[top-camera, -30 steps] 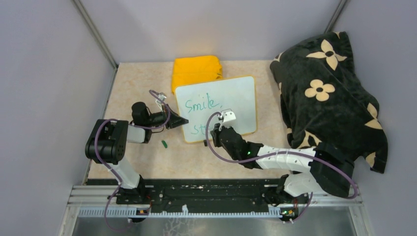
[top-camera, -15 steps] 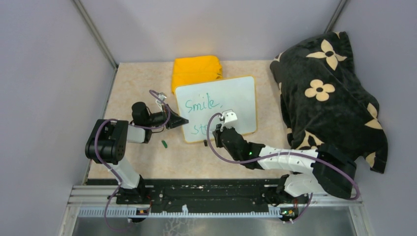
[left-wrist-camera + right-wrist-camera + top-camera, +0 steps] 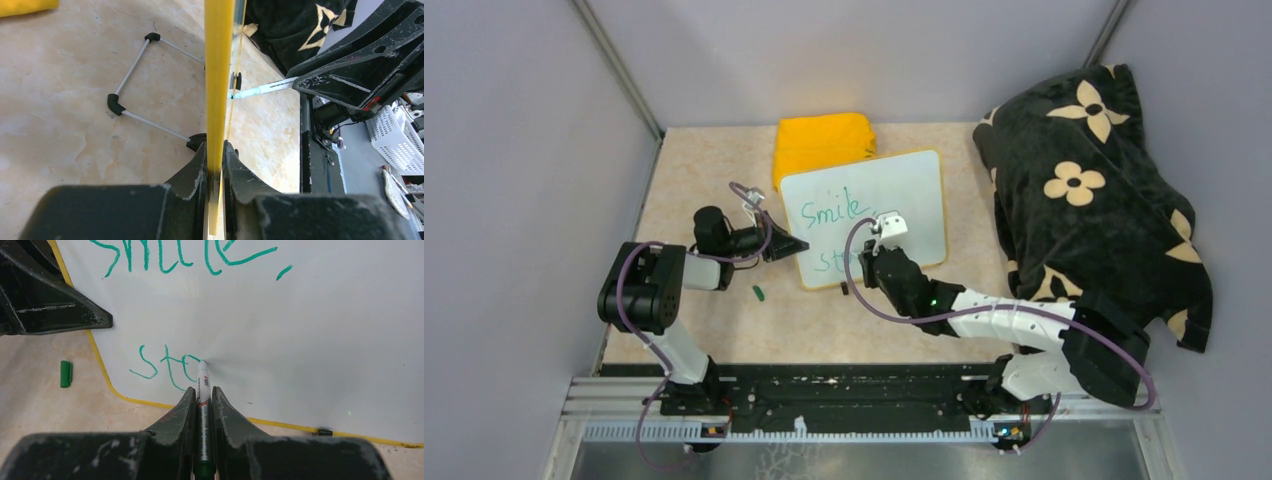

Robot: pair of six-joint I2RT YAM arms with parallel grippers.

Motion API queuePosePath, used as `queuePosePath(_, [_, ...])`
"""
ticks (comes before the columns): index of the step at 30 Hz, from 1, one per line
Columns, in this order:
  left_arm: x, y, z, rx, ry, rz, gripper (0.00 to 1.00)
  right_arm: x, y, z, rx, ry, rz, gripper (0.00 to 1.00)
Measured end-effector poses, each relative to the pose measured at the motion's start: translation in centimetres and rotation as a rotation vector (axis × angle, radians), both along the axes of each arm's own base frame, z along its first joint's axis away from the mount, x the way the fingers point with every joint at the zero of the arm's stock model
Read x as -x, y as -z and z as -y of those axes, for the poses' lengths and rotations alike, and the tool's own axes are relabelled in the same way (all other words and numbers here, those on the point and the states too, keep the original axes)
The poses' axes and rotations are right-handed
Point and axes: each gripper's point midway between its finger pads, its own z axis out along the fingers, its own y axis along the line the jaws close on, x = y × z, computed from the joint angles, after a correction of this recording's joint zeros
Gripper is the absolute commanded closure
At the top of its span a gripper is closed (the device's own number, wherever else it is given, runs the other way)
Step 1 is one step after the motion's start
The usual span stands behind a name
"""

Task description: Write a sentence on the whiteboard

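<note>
The whiteboard stands tilted on the table, white with a thin yellow rim. My left gripper is shut on its left edge, and the left wrist view shows the yellow rim pinched between the jaws of the left gripper. The sentence reads "Smile," in green, with "sta" begun below it. My right gripper is shut on a green marker, whose tip touches the board at the end of the last letter. From above, the right gripper hides part of the lower line.
The marker's green cap lies on the table left of the board's lower corner. A folded yellow cloth sits behind the board. A black flowered blanket fills the right side. The board's wire stand rests behind it.
My right gripper has shifted slightly up and to the right along the board with the marker. The left gripper and the board have stayed still.
</note>
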Motion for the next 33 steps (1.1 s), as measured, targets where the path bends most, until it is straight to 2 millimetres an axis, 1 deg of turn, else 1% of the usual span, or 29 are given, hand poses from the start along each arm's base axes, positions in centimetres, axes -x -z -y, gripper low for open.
queuePosePath(13, [0.0, 0.0, 0.0, -0.001, 0.001, -0.001, 1.0, 0.0, 0.0, -0.1, -0.006, 0.0, -0.003, 1.0])
queuePosePath(20, [0.0, 0.0, 0.0, -0.002, 0.001, 0.0, 1.0, 0.6, 1.2, 0.1, -0.022, -0.01, -0.031, 1.0])
queuePosePath(24, [0.0, 0.0, 0.0, -0.002, 0.001, 0.0, 1.0, 0.8, 1.6, 0.2, -0.022, -0.015, -0.041, 1.0])
queuePosePath(29, [0.0, 0.0, 0.0, -0.002, 0.004, 0.0, 1.0, 0.8, 1.2, 0.7, -0.02, -0.007, -0.04, 1.0])
queuePosePath(33, [0.0, 0.0, 0.0, -0.002, 0.005, 0.001, 1.0, 0.6, -0.4, 1.5, -0.052, 0.014, -0.009, 1.0])
